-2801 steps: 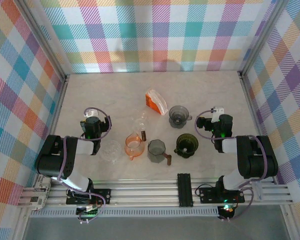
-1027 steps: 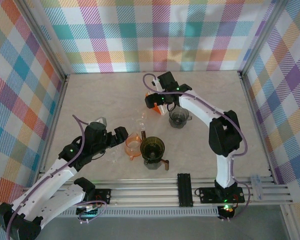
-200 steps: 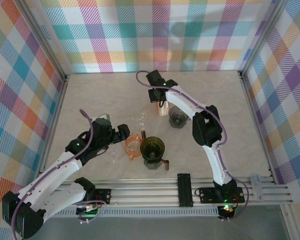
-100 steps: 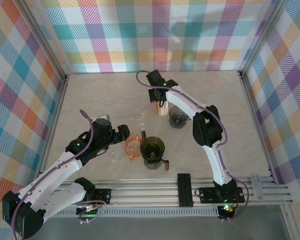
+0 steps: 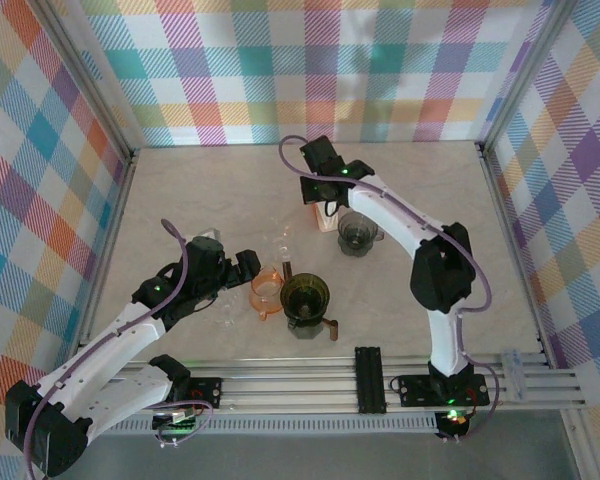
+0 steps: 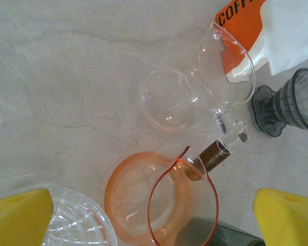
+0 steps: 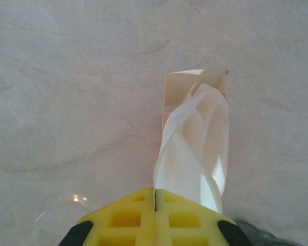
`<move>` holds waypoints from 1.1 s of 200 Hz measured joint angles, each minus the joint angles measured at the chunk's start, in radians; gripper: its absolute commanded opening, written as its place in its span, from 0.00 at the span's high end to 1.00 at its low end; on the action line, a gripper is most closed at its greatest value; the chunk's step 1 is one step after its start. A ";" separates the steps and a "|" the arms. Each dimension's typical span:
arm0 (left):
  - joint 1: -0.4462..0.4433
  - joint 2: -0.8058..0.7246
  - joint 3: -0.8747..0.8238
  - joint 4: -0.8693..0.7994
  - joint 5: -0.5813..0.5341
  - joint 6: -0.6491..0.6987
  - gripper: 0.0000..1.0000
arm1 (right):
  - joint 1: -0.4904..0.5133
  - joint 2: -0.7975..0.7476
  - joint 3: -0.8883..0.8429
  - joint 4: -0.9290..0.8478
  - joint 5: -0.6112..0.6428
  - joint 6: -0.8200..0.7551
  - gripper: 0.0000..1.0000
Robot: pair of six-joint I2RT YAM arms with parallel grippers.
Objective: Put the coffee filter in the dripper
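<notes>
My right gripper [image 7: 155, 192] is shut on a white coffee filter [image 7: 192, 148], which sticks out from between the yellow fingers. The filter's far end still lies at the mouth of the filter packet [image 7: 195, 79]. In the top view this gripper [image 5: 327, 205] hangs over the orange and white packet [image 5: 326, 218] at the back of the table. A dark green dripper [image 5: 305, 293] sits on a grey cup in front. A grey dripper [image 5: 357, 233] stands beside the packet. My left gripper [image 5: 242, 266] is open, next to an orange glass jug [image 5: 266, 291].
A clear glass carafe [image 6: 195, 97] stands beyond the orange jug [image 6: 159, 200]. A clear ribbed dripper [image 6: 79, 223] lies by my left finger. The grey dripper [image 6: 292, 102] and the orange packet [image 6: 241, 18] sit at the right of the left wrist view.
The right arm's wrist has shifted slightly to the right and its elbow has swung out to the right, still shut on the filter. The left arm has not moved in the last half second.
</notes>
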 measured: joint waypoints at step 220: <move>0.000 -0.062 0.090 -0.141 0.153 -0.021 0.00 | 0.257 -0.657 -0.268 -0.512 -0.291 -0.025 1.00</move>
